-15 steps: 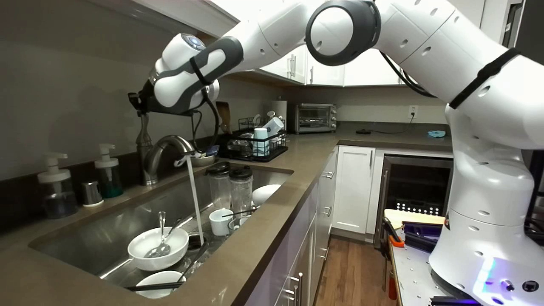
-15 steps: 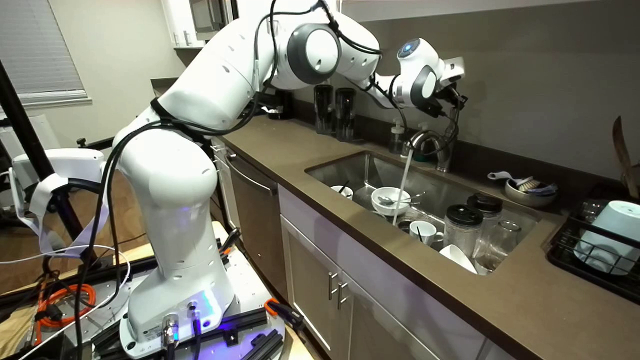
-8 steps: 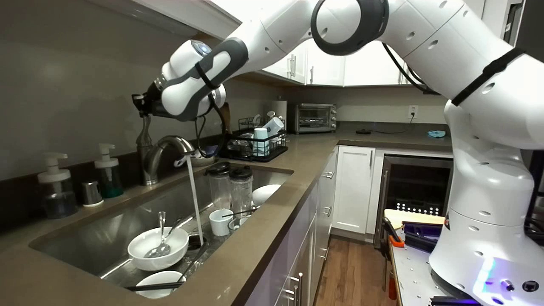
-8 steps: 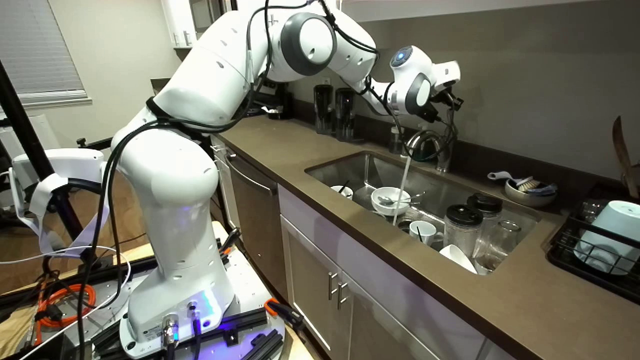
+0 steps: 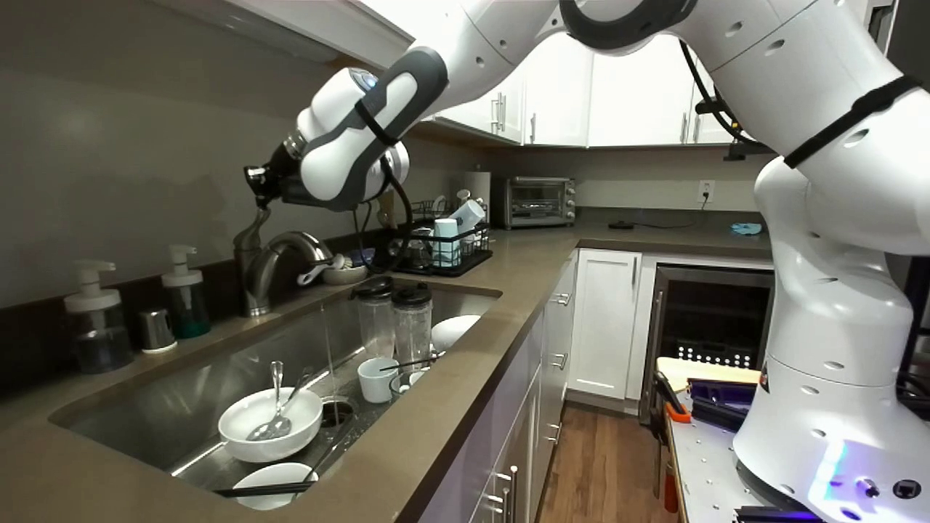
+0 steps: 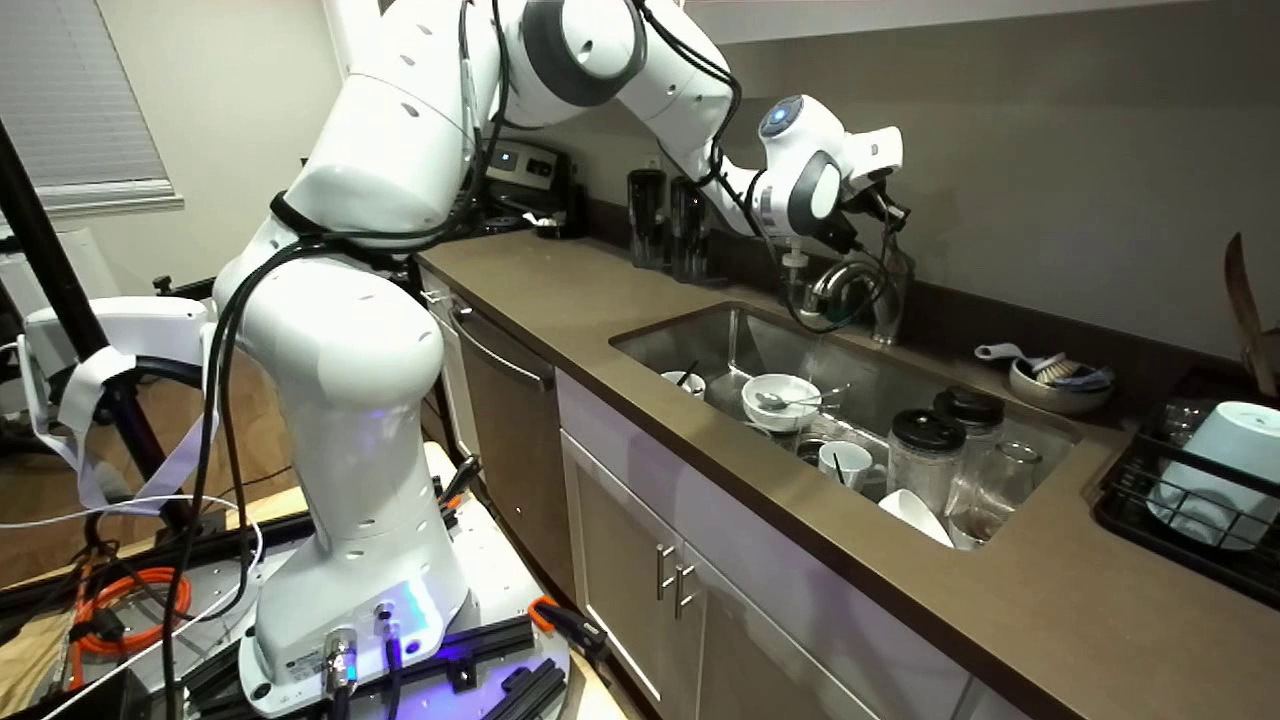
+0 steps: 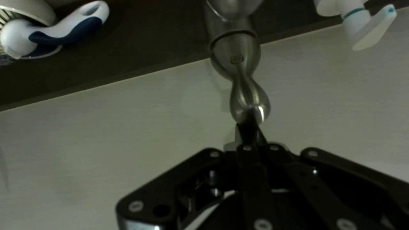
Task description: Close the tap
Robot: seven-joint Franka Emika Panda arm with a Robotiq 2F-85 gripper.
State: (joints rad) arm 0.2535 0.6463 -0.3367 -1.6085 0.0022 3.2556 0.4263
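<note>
By its back edge, the brown bench bore a silvery metal gooseneck tap. Its lever tip seemed firm, best pressed by the clenched black gripper.

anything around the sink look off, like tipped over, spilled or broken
No spill or breakage stands out. Two oddities: a white dish sits tilted, not flat, in the sink beside a lidded container, and a black cable droops in a loop near the tap, where it might snag; whether they touch, I can't tell.
</note>
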